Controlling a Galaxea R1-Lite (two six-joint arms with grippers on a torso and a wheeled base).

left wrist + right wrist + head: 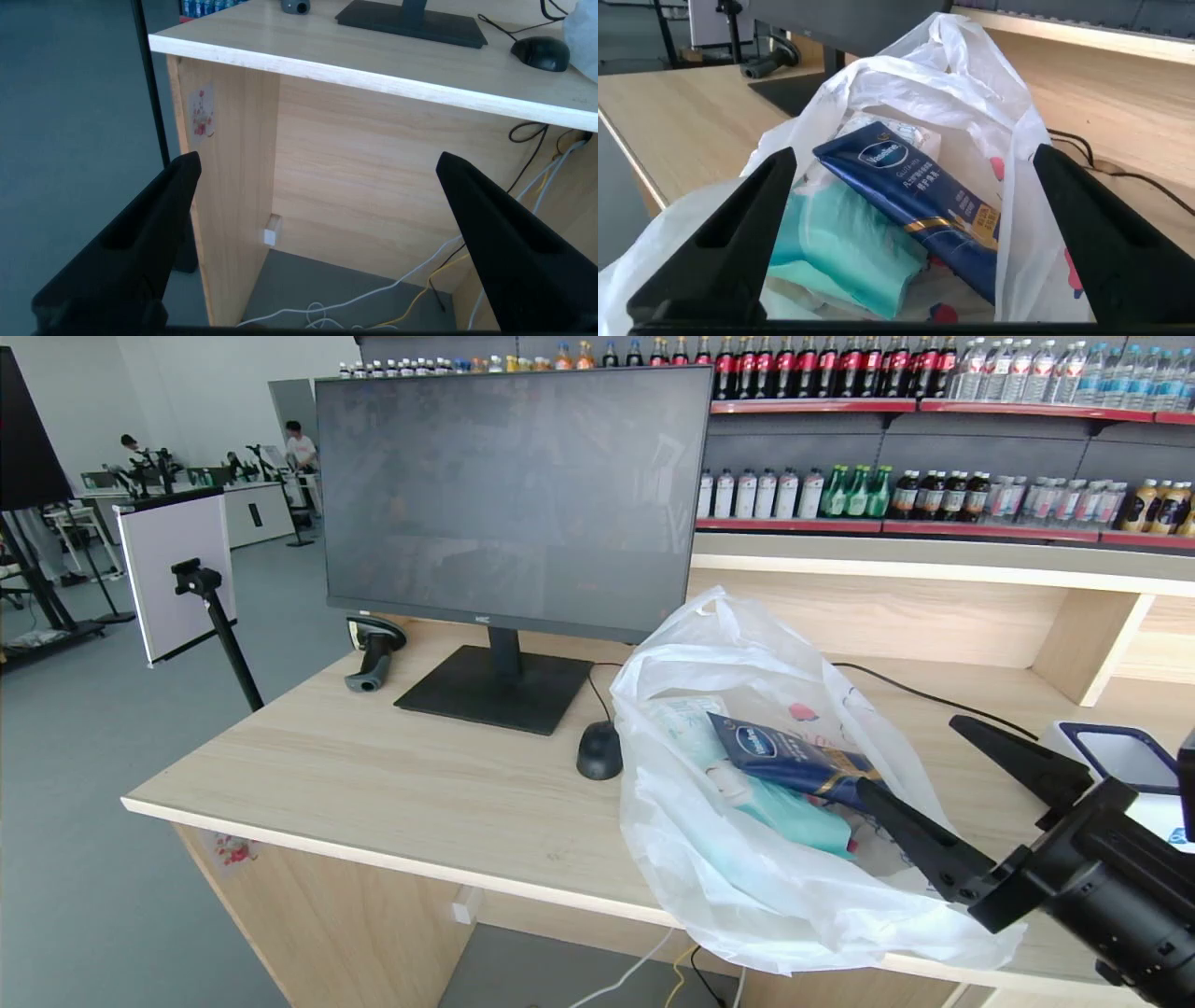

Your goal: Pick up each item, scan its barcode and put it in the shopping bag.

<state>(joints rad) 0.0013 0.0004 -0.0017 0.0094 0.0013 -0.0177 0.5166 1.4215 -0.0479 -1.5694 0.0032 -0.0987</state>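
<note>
Right claw (pixel 907 752): two black, tapered, wedge-shaped fingers spread wide with nothing between them, held at the mouth of the shopping bag (pixel 747 896) and pointing into it. Its arm comes in low from the robot's right, over the counter's near right corner.

The bag is thin, white, translucent plastic, crumpled and slumped on the counter (pixel 373 775) with its mouth gaping toward the claw. In it lie a glossy dark blue tube (pixel 794 756) on top, a soft teal pack (pixel 794 817) under it, and a pale packet (pixel 686 714) behind both.

Left claw (pixel 318 159): the same black fingers, also parted and empty, held low in front of the counter, below its top edge and facing its wooden side panel, which bears a small sticker (pixel 201 112). Loose cables (pixel 374 299) trail on the floor beneath.

The counter is pale wood-grain laminate with a straight front edge. A black mouse (pixel 599 749) sits just beside the bag. Behind it stands a dark flat monitor (pixel 513 495) on a square base, and a grey handheld scanner (pixel 373 658) lies near that base. A black cable (pixel 915 691) runs along the back.

Red-edged shelves (pixel 934 495) of bottles line the rear wall. The floor (pixel 75 756) is smooth grey.
</note>
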